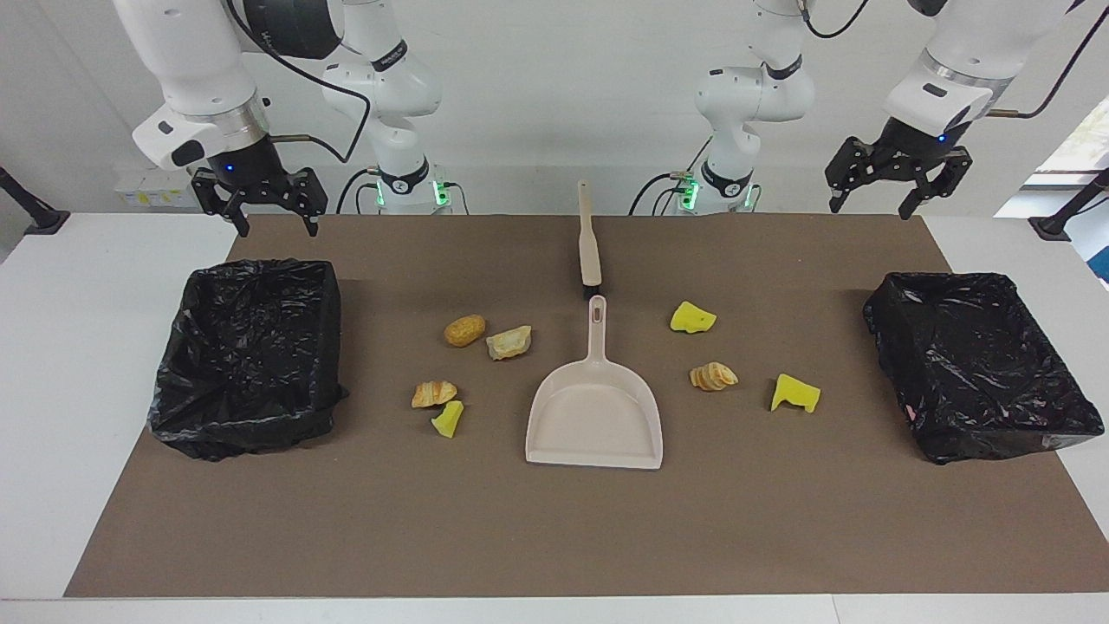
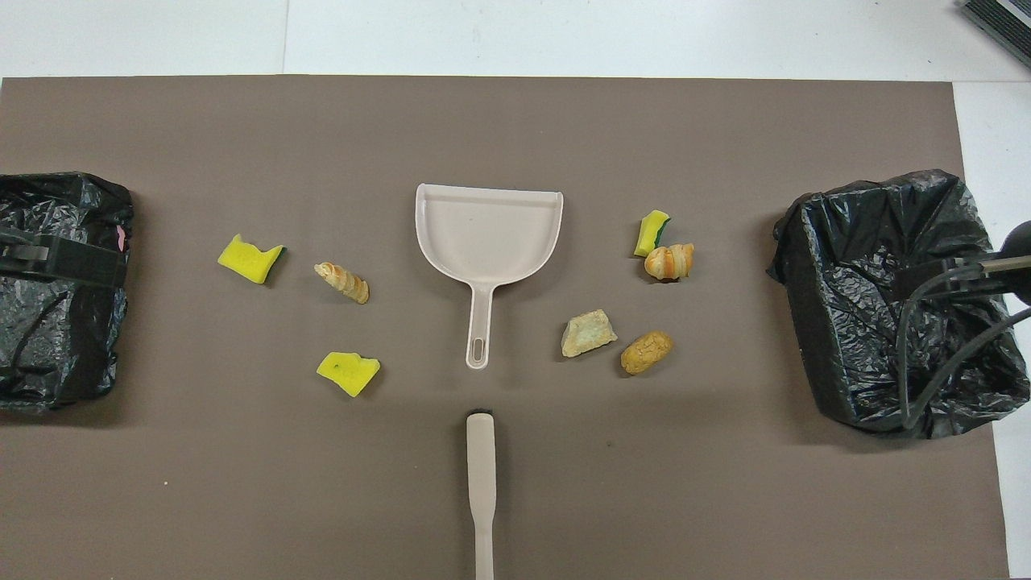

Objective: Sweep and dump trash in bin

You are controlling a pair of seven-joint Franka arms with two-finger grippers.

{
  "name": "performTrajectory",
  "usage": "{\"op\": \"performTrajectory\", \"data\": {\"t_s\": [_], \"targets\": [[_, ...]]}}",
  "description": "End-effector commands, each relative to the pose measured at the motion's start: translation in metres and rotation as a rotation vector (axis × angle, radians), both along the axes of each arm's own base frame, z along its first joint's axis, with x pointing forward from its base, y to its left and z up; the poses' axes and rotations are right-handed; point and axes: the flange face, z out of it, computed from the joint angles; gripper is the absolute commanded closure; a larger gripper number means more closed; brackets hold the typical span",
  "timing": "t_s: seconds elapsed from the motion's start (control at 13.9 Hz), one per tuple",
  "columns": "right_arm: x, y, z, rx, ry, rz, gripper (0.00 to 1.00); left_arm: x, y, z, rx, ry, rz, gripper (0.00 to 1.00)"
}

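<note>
Going across the facing view: the right claw (image 1: 270,212) is hanging up in the air with its jaws wide and holding nothing, over the mat's edge just by the black-lined bin (image 1: 251,355) at the right arm's end of the table (image 1: 69,347). Four bits of trash are sitting between that bin and the dustpan (image 1: 595,420): a potato lump (image 1: 464,329), a pale bread chunk (image 1: 509,342), a croissant (image 1: 432,393) and a yellow sponge piece (image 1: 448,419) touching it. All of them are lying well apart from the claw. The brush (image 1: 589,238) is lying right by the dustpan's handle, nearer the robots. Past the dustpan, three more pieces are sitting: a sponge chunk (image 1: 692,318), a bread twist (image 1: 713,376) and another sponge chunk (image 1: 795,393). Then comes the second bin (image 1: 979,364). The left claw (image 1: 871,206) is hovering open and empty over the mat's edge near that bin, well clear of the trash.
</note>
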Motion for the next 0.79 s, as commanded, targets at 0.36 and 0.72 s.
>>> {"op": "performTrajectory", "data": {"t_s": [0.36,0.72], "targets": [[-0.002,0.001,0.002,0.008,-0.01,-0.018,0.0,-0.012,-0.018,-0.011,-0.003,0.014,-0.032,0.0],[-0.002,0.001,0.002,0.008,-0.01,-0.018,0.0,-0.068,-0.089,-0.064,0.01,0.064,-0.059,0.0]]}}
